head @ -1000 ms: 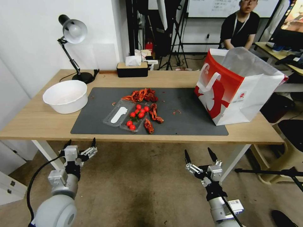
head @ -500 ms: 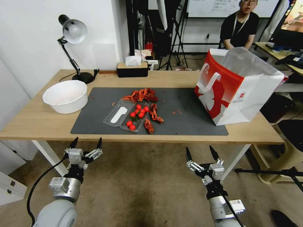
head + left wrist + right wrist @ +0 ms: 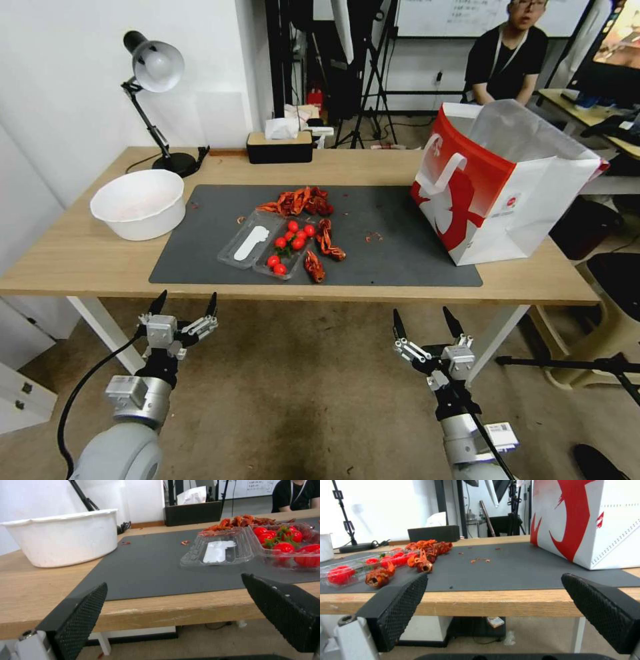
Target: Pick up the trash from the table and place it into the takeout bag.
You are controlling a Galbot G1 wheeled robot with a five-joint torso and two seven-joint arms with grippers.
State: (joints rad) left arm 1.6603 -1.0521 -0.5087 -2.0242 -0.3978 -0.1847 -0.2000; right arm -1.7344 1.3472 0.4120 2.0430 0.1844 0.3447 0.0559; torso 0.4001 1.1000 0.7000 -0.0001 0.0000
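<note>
Head view shows you both grippers hanging below the near edge of the table, in front of it and touching nothing. Your left gripper has its two black fingers spread wide with nothing between them; the left wrist view confirms it, with the table edge showing through the gap. Your right gripper is spread just as wide and is also empty.

Moving outward, what you have to clear is a scatter of red crayfish shells on the dark grey mat, some heaped at the far side of the clear tray of cherry tomatoes, some lying just beside it on the right, plus a few small crumbs farther right. No can, cup or bowl of rubbish is on the table. The big white bowl sits off the mat to the left.

The takeout bag stands upright and open at the right end of the table, its near corner on the mat, well apart from the shells. You cannot see its inside, so what it already holds is unknown. Judging from this, the shells remain to be picked up.
</note>
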